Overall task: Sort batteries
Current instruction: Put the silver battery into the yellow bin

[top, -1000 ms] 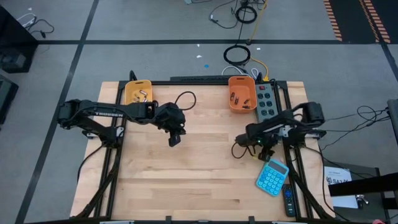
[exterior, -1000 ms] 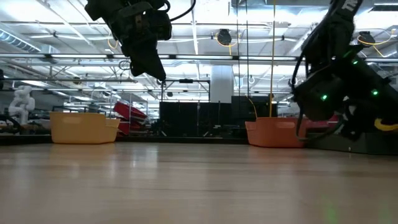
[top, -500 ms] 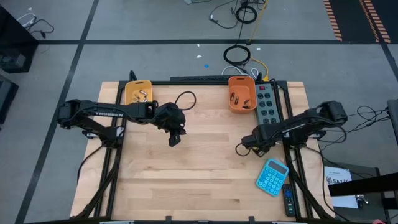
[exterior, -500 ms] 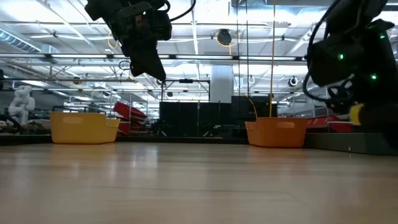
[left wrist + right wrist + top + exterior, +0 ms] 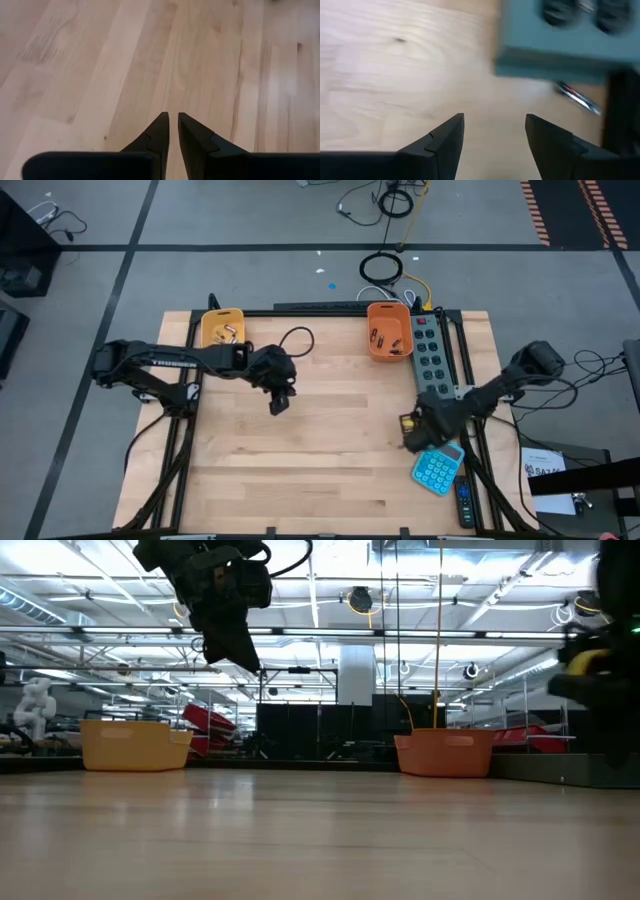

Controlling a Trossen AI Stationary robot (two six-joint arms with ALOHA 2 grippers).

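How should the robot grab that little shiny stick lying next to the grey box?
Probably by its middle, from straight above. The stick, likely a battery, lies flat and slanted on the table, close to the power strip. The right gripper, jaws open, would best turn to pinch across its thin sides, not its ends.

2 arms over the desk, neither holding anything.

The left gripper (image 5: pixel 279 402) hangs raised above the desk's middle-left, arm stretched inward, its jaws nearly together with a thin gap. The right gripper (image 5: pixel 409 435) sits low near the desk's right side, arm angled inward, jaws about half open.
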